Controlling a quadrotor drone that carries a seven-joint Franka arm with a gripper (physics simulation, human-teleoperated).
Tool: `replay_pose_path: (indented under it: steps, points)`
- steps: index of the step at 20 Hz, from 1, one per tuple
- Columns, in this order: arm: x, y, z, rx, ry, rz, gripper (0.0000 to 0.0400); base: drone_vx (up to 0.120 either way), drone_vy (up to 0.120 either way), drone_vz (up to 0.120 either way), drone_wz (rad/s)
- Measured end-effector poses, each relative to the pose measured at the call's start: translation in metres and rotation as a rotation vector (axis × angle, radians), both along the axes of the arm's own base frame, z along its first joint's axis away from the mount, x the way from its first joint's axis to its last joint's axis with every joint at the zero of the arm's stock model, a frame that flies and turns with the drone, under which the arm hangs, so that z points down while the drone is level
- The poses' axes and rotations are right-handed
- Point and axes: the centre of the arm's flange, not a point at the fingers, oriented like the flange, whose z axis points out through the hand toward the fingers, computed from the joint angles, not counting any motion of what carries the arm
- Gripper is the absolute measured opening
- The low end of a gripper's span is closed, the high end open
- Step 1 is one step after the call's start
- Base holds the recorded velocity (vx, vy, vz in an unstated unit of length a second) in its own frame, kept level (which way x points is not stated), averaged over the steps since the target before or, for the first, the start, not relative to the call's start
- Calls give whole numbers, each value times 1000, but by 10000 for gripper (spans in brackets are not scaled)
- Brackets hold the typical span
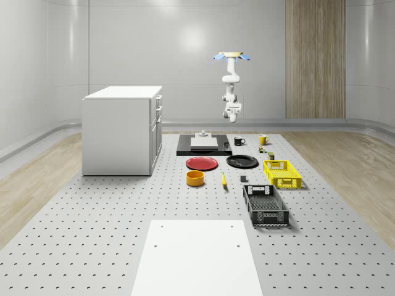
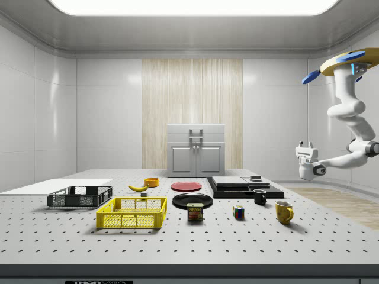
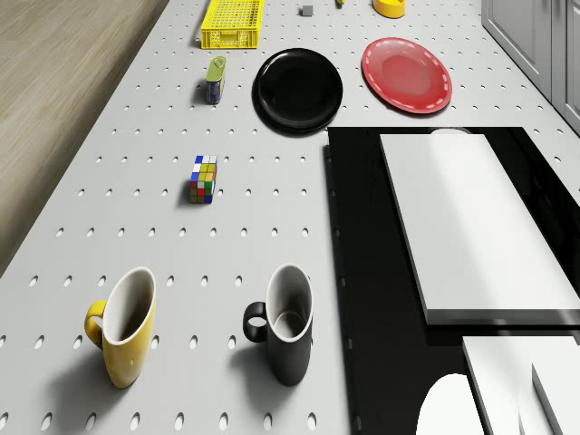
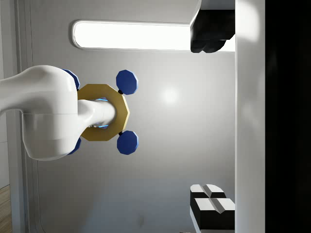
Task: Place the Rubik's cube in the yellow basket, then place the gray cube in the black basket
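The drone (image 1: 232, 57) is hovering high beyond the table's far end, its gripper (image 2: 305, 147) carrying nothing, fingers unreadable, while the Rubik's cube (image 3: 204, 178) is sitting near the mugs, likely light, rigid, slick-faced, best pinched across two opposite flat sides.

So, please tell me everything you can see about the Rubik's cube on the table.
The Rubik's cube is a small multicolored block, its faces split into little squares of blue, yellow, white, red, green and orange. It looks like glossy plastic. It sits flat on the perforated table, alone, touching nothing else. In the side view it stands between the spam can and the yellow mug, in front of the black mug. The gripper hangs high above the table, apart from it.
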Motion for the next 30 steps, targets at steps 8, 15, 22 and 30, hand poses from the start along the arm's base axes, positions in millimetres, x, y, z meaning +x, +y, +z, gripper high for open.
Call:
replay_pose_path:
  steps: [8,15,22,30]
  points:
    - [-1,13,-2,-135,-6,-4,400,0,0,0,0]
    - [-1,50,-17,-534,-10,-15,400,0,0,0,0]
    - [2,94,-100,-1518,-9,-43,400,69,0,0,0]
    - [5,40,-188,-2618,0,-75,400,120,0,0,0]
